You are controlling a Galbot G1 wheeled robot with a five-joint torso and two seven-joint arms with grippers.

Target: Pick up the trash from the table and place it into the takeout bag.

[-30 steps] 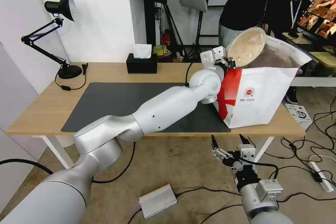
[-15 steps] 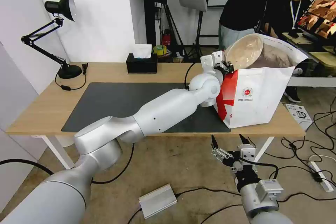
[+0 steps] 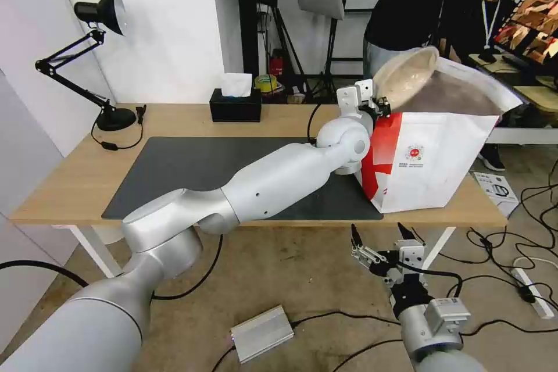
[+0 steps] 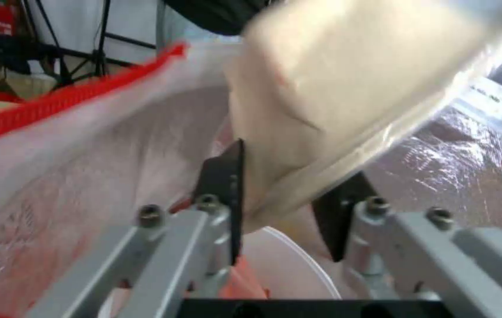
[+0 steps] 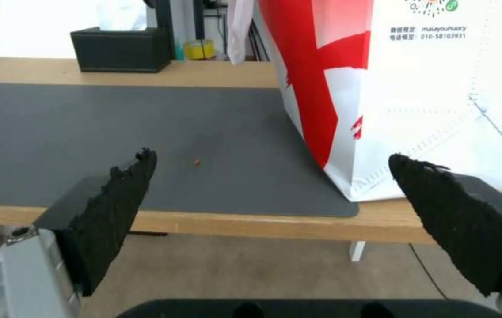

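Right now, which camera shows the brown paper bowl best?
The left wrist view: the beige paper-pulp bowl sits close up, its rim just let go by the left gripper over the takeout bag. The head view shows the bowl whole but far off, tilted over the bag's mouth. The right wrist view looks at the bag's outside.

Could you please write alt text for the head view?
The left gripper releases a beige bowl tilted over the open red-and-white bag on the table. The right gripper hangs open below the table edge.

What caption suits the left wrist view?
Left gripper letting go of the beige pulp bowl's rim over the foil-lined takeout bag.
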